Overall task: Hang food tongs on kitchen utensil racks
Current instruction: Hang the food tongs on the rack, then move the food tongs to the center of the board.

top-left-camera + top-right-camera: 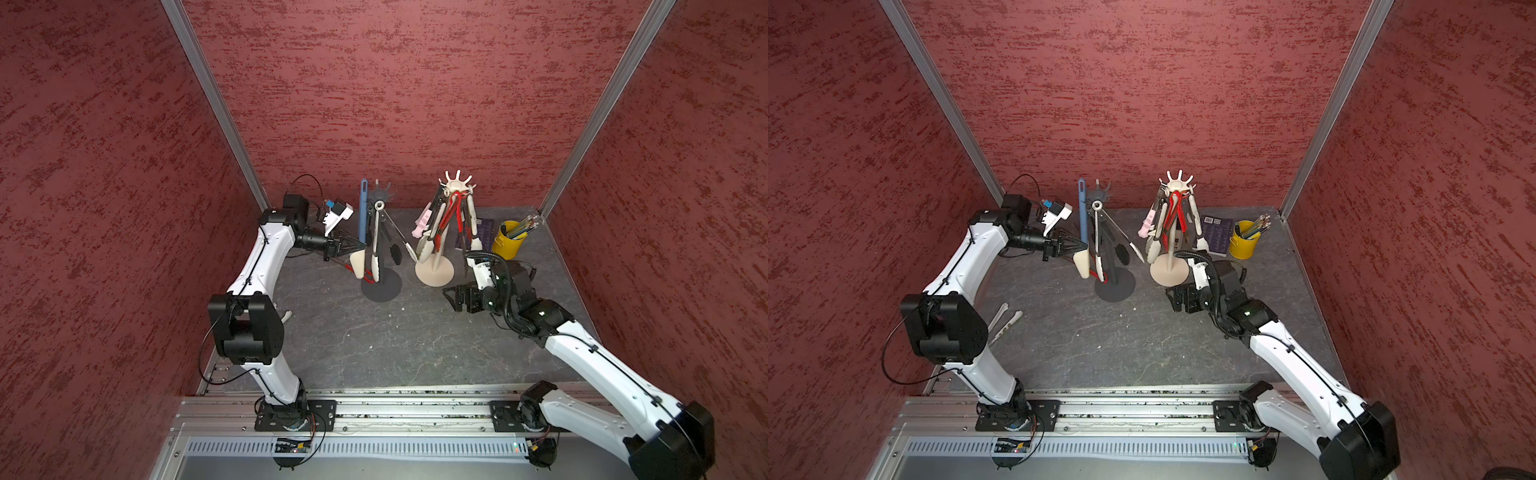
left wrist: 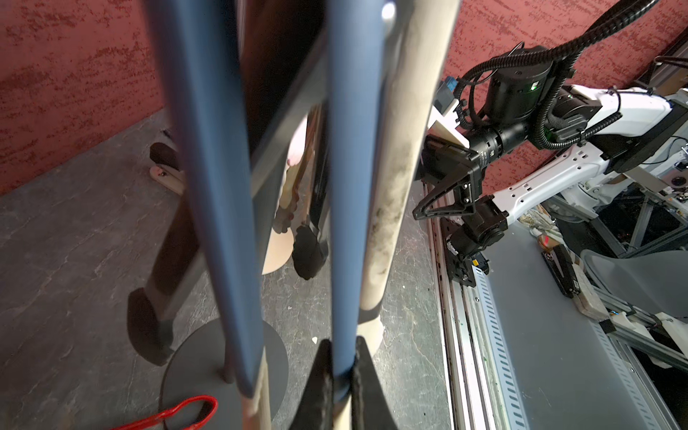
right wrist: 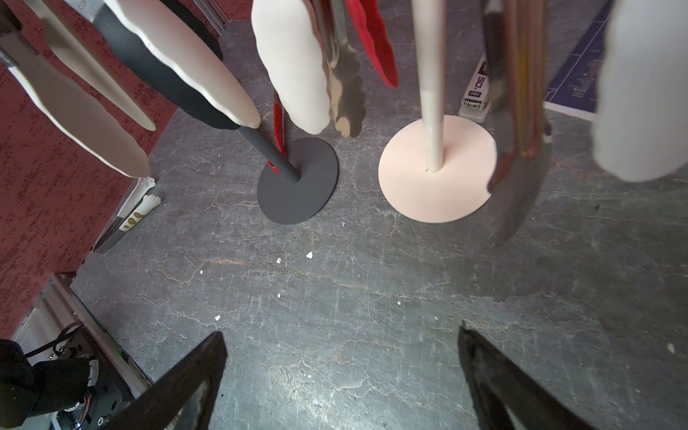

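One arm of the blue tongs (image 2: 350,186) is gripped between the closed fingers (image 2: 365,379) of the left gripper (image 2: 342,357), near the lower end. The blue tongs are stood upright. In both top views their top is seen just beside the hooks of the dark grey rack (image 1: 381,286). Whether a hook has been caught cannot be told. Metal tongs with white tips (image 1: 375,249) and black tongs (image 1: 395,251) are hung on this rack. The cream rack (image 1: 441,277) is stood next to it, and red tongs (image 1: 451,216), pink tongs (image 1: 422,220) and others are hung there. The right gripper (image 3: 340,331) is spread wide open and nothing is held in it. It is held well above the table (image 3: 335,279), near the cream rack's round foot. One more pair of white tongs (image 1: 1005,320) is seen lying on the table by the left arm (image 1: 963,266). A yellow cup (image 1: 506,249) is seen at the back.
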Available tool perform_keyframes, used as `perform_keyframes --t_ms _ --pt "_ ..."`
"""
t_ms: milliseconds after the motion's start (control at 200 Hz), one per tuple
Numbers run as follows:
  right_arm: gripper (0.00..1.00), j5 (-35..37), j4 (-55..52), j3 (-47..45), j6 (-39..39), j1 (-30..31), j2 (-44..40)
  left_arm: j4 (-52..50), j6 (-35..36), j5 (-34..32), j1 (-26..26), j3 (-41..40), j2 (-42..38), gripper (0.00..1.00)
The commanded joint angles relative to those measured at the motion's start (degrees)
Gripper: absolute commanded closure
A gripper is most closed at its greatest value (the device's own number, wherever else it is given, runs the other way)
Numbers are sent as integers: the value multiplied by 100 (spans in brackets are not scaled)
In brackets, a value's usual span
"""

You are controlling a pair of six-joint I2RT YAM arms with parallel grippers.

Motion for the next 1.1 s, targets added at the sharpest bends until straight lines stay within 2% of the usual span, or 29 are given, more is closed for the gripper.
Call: perform_keyframes --t_ms 0,60,195,255,341,356,446,566,631,756,837,932,1097 --pt "1 -57 61 -3 25 -43 -52 526 -375 -168 87 -208 -226 73" --pt "1 -46 59 5 32 -42 -50 857 -548 -222 96 -350 -313 60" --pt "1 -28 65 35 34 -41 -43 1563 -961 -296 126 -656 -549 48" --pt "1 -28 84 41 29 -40 -43 1883 -1207 -293 149 -770 -652 35" --pt "1 -3 79 67 30 -45 -26 2420 -1649 -199 259 -1026 -897 26" --pt "1 3 81 77 25 -41 -25 2564 -1795 -167 290 -1090 -956 25" --pt "1 36 91 107 -11 -45 -34 4060 -3006 11 589 -1812 -1498 0" --pt "1 80 156 106 -28 -36 -27 6746 -5039 31 1139 -3056 -2331 0" --pt "1 59 219 76 -6 -42 -25 7441 -5712 -120 1414 -3443 -2649 0" --pt "1 40 322 32 21 -43 25 7367 -6173 -748 1809 -3838 -3148 0" --pt "1 20 368 32 23 -36 84 6943 -6508 -1337 1986 -3922 -3342 0" --pt "1 -13 447 38 49 -40 162 6064 -6329 -2055 2020 -3871 -3420 0" --pt "1 -49 481 103 65 -39 321 4904 -6073 -2504 2034 -3699 -3154 0"
